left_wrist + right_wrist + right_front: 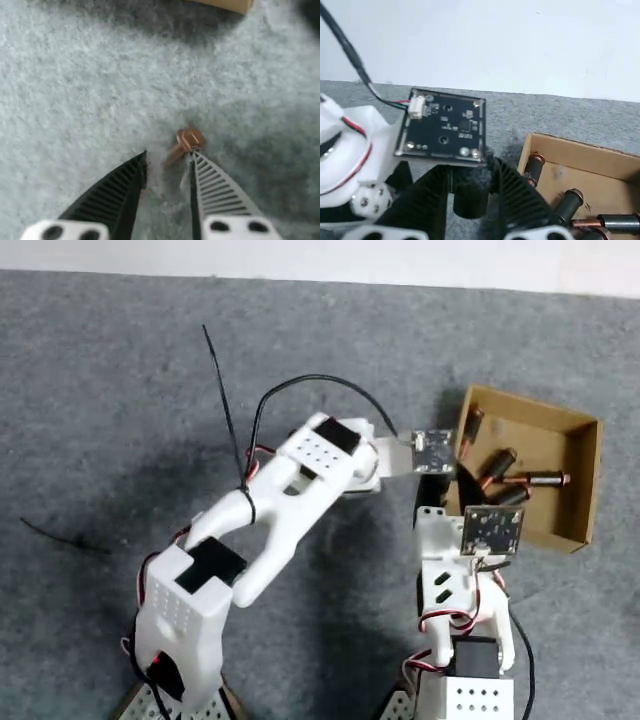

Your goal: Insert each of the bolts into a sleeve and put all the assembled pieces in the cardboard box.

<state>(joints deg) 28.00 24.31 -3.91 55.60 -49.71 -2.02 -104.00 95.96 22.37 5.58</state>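
A copper bolt lies on the grey carpet, its hex head right at one fingertip of my left gripper, which is open and straddles its shank. My right gripper is shut on an upright black sleeve, close beside the left arm's wrist camera board. The cardboard box stands to the right of both wrists and holds several assembled pieces. In the high view the left arm stretches across to the box's near-left corner, and the right arm stands just below it.
A thin black cable runs over the carpet at the upper left. The box wall rises just beside the right gripper. The box edge lies a short way beyond the bolt. Open carpet spreads left of the arms.
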